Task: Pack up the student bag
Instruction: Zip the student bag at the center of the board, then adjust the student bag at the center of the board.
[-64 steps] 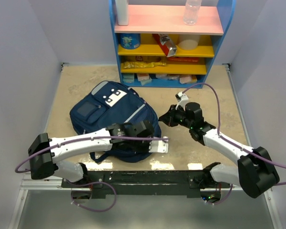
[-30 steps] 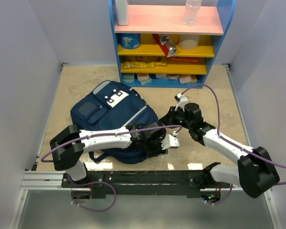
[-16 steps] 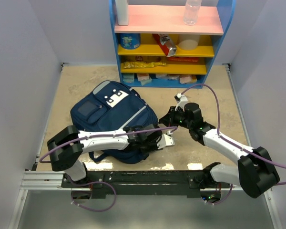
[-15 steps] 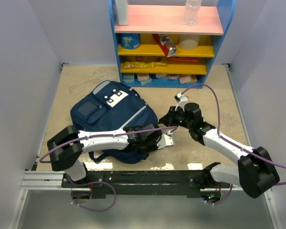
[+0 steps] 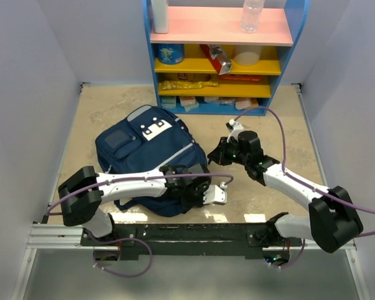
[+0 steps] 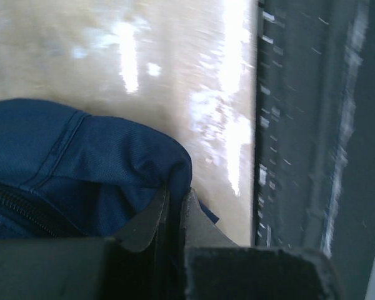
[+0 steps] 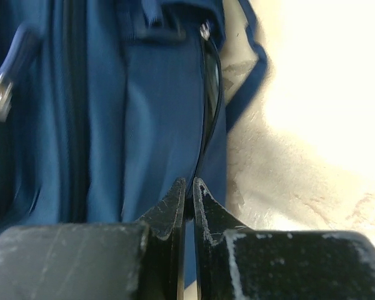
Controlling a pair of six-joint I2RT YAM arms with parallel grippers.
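The student bag [image 5: 147, 153] is a navy backpack with a white logo, lying on the beige floor left of centre. My left gripper [image 5: 197, 190] is at the bag's near right corner. In the left wrist view the left gripper [image 6: 175, 197] is shut on a fold of the bag's blue fabric [image 6: 100, 156], with a zipper at the lower left. My right gripper [image 5: 214, 155] is at the bag's right edge. In the right wrist view the right gripper [image 7: 189, 190] is shut on a thin dark cord [image 7: 211, 106] that runs along the bag [image 7: 106, 112].
A blue shelf unit [image 5: 224, 50] with pink and yellow shelves stands at the back, holding a bottle [image 5: 252, 15], a blue tub [image 5: 170, 53], snack packs and boxes. A black rail [image 5: 175, 234] runs along the near edge, also in the left wrist view [image 6: 312, 125]. Grey walls close both sides.
The bag has hardly moved. My right gripper has moved up and left along the bag's right edge. My left gripper stays clamped at the bag's near right corner.
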